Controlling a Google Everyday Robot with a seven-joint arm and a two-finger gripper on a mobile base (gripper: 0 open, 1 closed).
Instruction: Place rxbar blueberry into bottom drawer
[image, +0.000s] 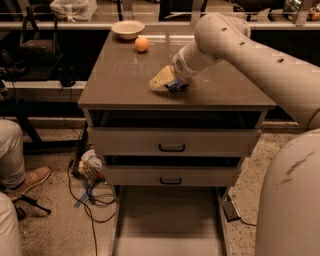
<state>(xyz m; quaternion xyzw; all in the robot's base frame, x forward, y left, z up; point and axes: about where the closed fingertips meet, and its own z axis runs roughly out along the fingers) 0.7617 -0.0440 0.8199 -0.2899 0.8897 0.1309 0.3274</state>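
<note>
The rxbar blueberry (176, 86) shows as a small dark blue piece on the brown cabinet top (120, 75), right of the middle near the front edge. My gripper (163, 80) is down at the top's surface, directly over the bar's left end and hiding most of it. The arm reaches in from the upper right. The bottom drawer (167, 225) is pulled far out toward me below the cabinet, and its plain floor is bare.
A white bowl (128, 28) and an orange (142, 44) sit at the back of the top. The two upper drawers with black handles (171, 147) are closed. Cables (92, 195) lie on the floor at left, beside a seated person's leg and shoe (22, 177).
</note>
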